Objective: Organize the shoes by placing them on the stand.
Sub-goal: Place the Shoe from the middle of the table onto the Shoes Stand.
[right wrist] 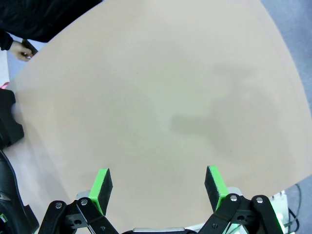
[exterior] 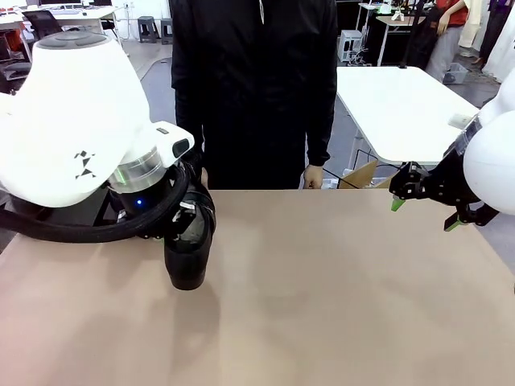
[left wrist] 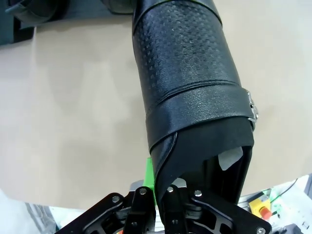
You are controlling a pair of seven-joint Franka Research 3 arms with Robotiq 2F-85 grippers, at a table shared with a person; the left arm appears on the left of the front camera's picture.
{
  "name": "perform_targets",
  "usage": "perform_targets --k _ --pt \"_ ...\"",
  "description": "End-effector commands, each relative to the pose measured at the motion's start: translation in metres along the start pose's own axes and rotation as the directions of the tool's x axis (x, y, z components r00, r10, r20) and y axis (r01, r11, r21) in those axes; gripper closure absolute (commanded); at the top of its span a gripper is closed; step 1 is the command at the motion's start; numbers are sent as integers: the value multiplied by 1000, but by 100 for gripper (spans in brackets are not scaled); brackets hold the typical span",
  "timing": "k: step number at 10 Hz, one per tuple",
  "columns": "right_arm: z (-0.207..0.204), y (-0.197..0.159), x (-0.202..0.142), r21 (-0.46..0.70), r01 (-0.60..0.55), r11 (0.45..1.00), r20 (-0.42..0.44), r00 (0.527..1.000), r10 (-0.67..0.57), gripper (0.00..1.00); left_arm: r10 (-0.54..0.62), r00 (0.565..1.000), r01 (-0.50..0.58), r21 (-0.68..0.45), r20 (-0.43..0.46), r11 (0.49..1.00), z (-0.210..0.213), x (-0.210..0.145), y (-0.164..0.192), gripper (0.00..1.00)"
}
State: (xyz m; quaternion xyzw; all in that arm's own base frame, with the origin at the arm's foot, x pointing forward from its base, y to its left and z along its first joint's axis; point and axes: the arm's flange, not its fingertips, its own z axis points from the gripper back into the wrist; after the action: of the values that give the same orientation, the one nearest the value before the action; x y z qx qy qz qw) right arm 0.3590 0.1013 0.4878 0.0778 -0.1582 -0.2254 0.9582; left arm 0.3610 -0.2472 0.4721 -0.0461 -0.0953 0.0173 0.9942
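Beige tabletop [exterior: 338,305] ahead: my left gripper [exterior: 187,219] holds a shoe [exterior: 189,257] roughly level, far left. Left wrist: jaws pinch its heel collar; I'd carry it level. Right wrist: right gripper [right wrist: 158,187] spread, empty.

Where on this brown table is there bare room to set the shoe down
Most of the brown table is bare: the whole middle and right side, from the shoe held in the left gripper across to the open right gripper, and the near edge. The crowded part is the left side, around that arm and a black block at the table's edge.
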Motion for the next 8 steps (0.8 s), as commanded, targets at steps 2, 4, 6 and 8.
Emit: perform_targets --k 2,4,6,8 --pt "0 0 0 13 -7 1000 -10 1000 7 0 -17 993 14 26 116 1000 4 8 13 100" --pt "0 0 0 13 -7 1000 -10 1000 7 0 -11 936 -9 55 351 998 39 32 49 100" --pt "0 0 0 13 -7 1000 -10 1000 7 0 -23 878 -44 128 478 991 49 64 88 100" --pt "0 0 0 13 -7 1000 -10 1000 7 0 -31 880 -45 149 473 988 39 99 130 100"
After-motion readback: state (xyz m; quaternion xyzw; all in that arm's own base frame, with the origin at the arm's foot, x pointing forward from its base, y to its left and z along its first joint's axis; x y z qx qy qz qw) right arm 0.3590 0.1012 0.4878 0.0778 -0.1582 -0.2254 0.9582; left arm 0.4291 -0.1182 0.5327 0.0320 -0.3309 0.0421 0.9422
